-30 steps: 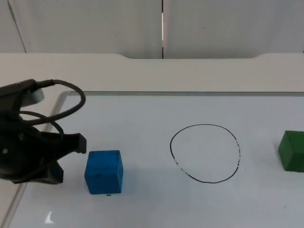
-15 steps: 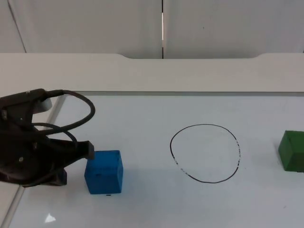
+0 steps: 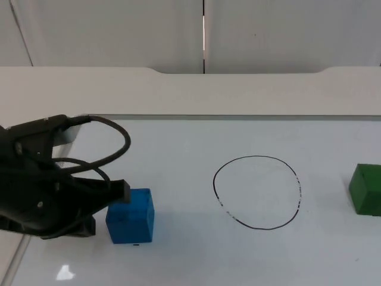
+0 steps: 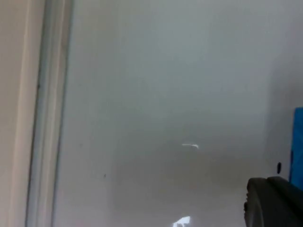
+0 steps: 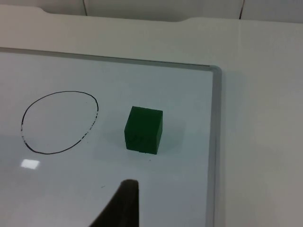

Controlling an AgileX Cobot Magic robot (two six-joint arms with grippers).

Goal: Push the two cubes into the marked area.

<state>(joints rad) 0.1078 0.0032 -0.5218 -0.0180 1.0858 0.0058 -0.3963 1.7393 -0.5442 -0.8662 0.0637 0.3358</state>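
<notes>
A blue cube sits on the whiteboard, left of the hand-drawn black oval. My left gripper is low, just short of the cube's left side, and its black body covers the cube's upper left corner. In the left wrist view a strip of the blue cube stands close beside the gripper's tip. The green cube rests at the right, apart from the oval. In the right wrist view my right gripper hovers short of the green cube, with the oval beside the cube; that arm waits.
The whiteboard's metal frame runs along the back, along the left side and close to the green cube on the right. Beyond it lies the cream table ledge and the grey partition wall.
My left arm has moved right across the board's left edge until its gripper is close to the blue cube's left side. Neither cube has visibly shifted.
</notes>
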